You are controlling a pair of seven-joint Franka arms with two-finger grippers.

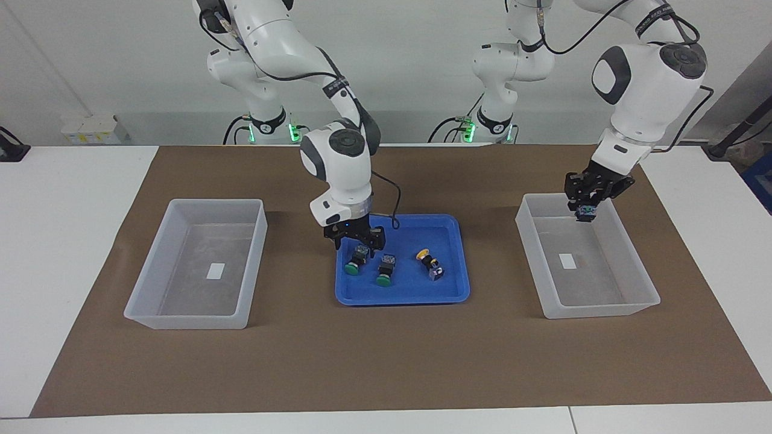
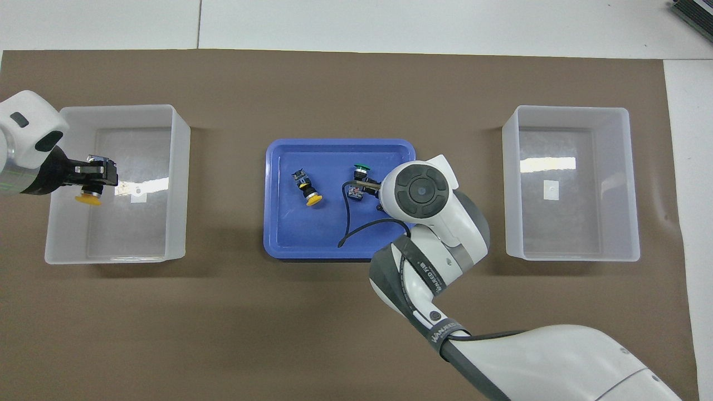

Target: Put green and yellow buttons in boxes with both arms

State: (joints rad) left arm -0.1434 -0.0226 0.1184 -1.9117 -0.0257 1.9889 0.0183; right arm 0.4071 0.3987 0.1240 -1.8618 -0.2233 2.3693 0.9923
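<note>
My left gripper [image 1: 585,204] [image 2: 96,179] is shut on a yellow button [image 1: 584,211] [image 2: 88,199] and holds it, cap towards the robots, over the box [image 1: 534,265] [image 2: 178,184] at the left arm's end. My right gripper [image 1: 359,242] is open and low in the blue tray [image 1: 401,296] [image 2: 334,248], its fingers either side of a green button [image 1: 354,261]. The overhead view hides that button and the gripper under the right wrist. A second green button [image 1: 385,270] [image 2: 358,179] and a yellow button [image 1: 429,264] [image 2: 308,191] lie in the tray. The other box [image 1: 151,271] [image 2: 628,184] holds only its label.
Brown paper [image 1: 386,361] covers the table under the tray and both boxes. The right arm's forearm [image 2: 434,267] reaches in over the tray's edge nearest the robots. White table shows past the paper at both ends.
</note>
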